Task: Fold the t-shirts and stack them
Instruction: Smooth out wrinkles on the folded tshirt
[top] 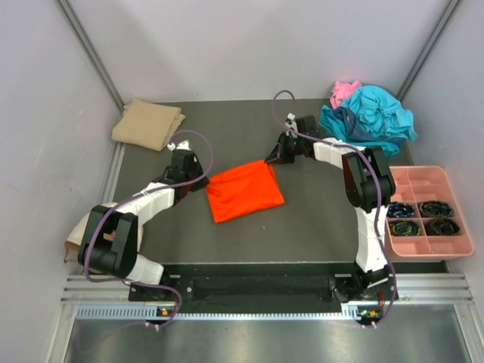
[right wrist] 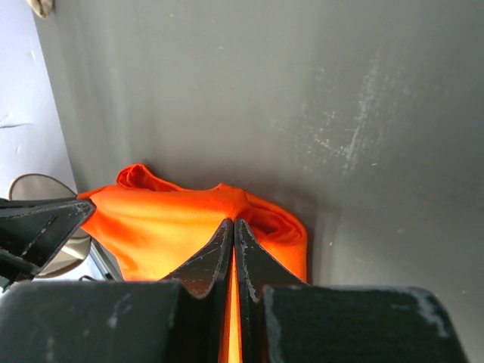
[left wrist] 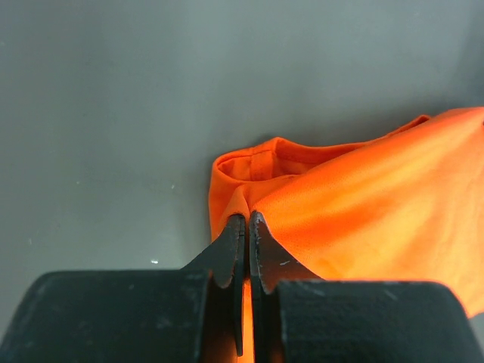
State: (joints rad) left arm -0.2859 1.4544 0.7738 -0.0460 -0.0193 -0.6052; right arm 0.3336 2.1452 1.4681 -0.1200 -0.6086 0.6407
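A bright orange t-shirt (top: 243, 190) lies partly folded in the middle of the dark table. My left gripper (top: 198, 181) is shut on its left corner, and the wrist view shows orange cloth (left wrist: 355, 204) pinched between the black fingers (left wrist: 233, 242). At the shirt's far right corner my right gripper (top: 271, 160) is shut on the cloth (right wrist: 174, 227) too, fingers (right wrist: 219, 246) pressed together. A folded tan t-shirt (top: 148, 123) rests at the back left. Teal t-shirts (top: 370, 117) and a pink one (top: 345, 91) lie heaped at the back right.
A pink compartment tray (top: 428, 181) holding dark rolled items stands at the right edge. A cream round thing (top: 76, 231) lies off the table's left side beside the left arm. Metal rails border the table on the left and right.
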